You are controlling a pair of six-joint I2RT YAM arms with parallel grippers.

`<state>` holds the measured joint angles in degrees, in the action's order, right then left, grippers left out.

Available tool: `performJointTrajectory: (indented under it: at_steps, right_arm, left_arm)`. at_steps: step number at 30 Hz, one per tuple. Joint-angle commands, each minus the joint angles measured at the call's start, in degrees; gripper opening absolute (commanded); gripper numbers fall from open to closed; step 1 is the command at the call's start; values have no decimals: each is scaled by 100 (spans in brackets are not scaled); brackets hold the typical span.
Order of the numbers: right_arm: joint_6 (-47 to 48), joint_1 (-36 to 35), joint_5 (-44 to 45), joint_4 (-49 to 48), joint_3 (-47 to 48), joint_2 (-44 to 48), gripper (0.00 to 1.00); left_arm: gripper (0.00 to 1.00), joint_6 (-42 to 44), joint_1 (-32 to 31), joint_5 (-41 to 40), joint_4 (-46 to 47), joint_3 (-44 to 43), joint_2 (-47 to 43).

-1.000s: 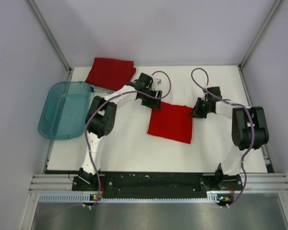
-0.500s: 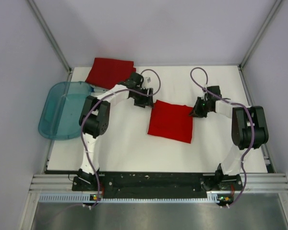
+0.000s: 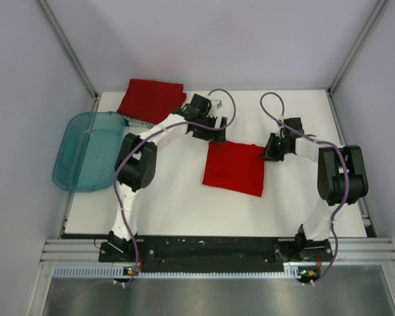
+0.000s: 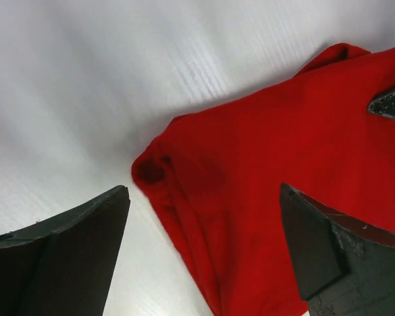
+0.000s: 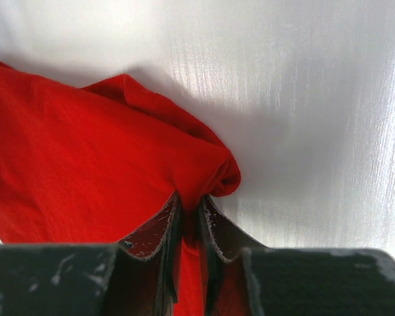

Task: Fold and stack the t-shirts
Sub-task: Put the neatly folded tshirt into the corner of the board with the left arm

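Red folded t-shirt (image 3: 234,168) mid-table, one far corner pinched, the other lying free.
White table (image 3: 171,204) carries the shirt as a flat, roughly square fold between the two arms. Right gripper (image 3: 266,157) sits at its far right corner, fingers (image 5: 155,230) clenched on a bunched tuck of cloth, plain in the right wrist view. Left gripper (image 3: 216,135) is at the far left corner with its jaws spread wide and that corner lying between them; it seems to hover just above the cloth, though contact is hard to judge. Teal plastic tub (image 3: 85,150) sits at the table's left edge. Farthest back, a second folded red t-shirt (image 3: 151,99) lies at the far left, apart from the first.
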<state>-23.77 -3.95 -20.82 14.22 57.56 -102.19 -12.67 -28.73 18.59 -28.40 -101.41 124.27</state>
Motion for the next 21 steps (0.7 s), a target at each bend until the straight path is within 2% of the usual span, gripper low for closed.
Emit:
performJointTrajectory:
  at_steps: [1, 3, 6, 9, 10, 12, 14, 17, 21]
  right_arm:
    - [162, 25, 43, 46, 203, -29, 13]
    - [206, 17, 52, 46, 177, 15, 13]
    - [294, 17, 122, 55, 168, 120, 13]
    - [329, 17, 157, 64, 203, 147, 13]
    - [320, 25, 140, 64, 220, 130, 13]
    - [329, 25, 87, 55, 256, 112, 14]
    - [338, 17, 78, 46, 291, 112, 14]
    - [364, 17, 95, 63, 308, 94, 14]
    - [356, 17, 104, 55, 361, 50, 16]
  left_arm:
    - [99, 150, -54, -223, -419, -651, 632]
    - [97, 150, -27, -417, -718, -732, 818]
    - [89, 247, 8, -759, -483, -276, 626]
    - [75, 335, 8, -840, -280, 76, 388]
    - [67, 352, 8, -752, -289, 86, 370]
    - [58, 361, 8, -463, -350, 33, 423]
    - [57, 326, -10, -103, -420, -19, 493]
    - [63, 247, -36, 276, -543, -98, 607]
    - [64, 177, -10, 321, -649, -213, 792]
